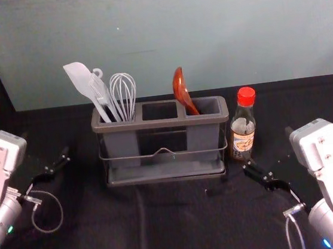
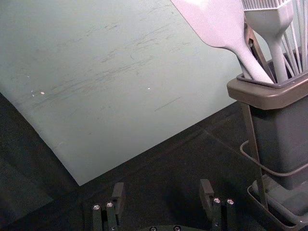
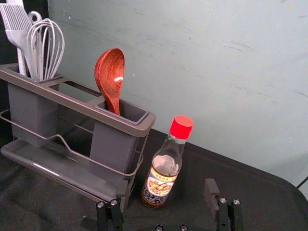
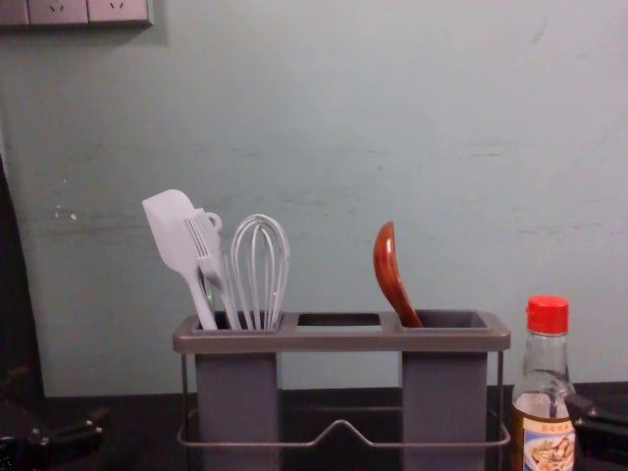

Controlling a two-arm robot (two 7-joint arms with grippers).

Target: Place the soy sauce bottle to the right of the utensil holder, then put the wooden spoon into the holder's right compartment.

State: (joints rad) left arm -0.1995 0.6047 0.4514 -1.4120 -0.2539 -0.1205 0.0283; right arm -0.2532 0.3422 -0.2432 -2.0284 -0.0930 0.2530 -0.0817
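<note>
Head view: bottle [image 1: 243, 129] right of holder [image 1: 160, 124], spoon [image 1: 180, 88] in right compartment [image 1: 203, 137].
Right gripper [image 3: 166, 188], spread, near bottle, clearance perhaps slim; risks toppling it if swung inward. Left gripper [image 2: 162, 185], spread, left of holder.

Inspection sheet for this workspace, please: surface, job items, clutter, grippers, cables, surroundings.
Surface: black cloth, lightly creased.
Soy sauce bottle: upright, right of the utensil holder, red cap on.
Wooden spoon: leaning in the right compartment, bowl up.
Clutter: white spatula, brush and whisk, in the left compartment.
Left gripper: open, left of the holder.
Right gripper: open, near the bottle.
Cables: one beside each arm.
Surroundings: scuffed wall, sockets.
</note>
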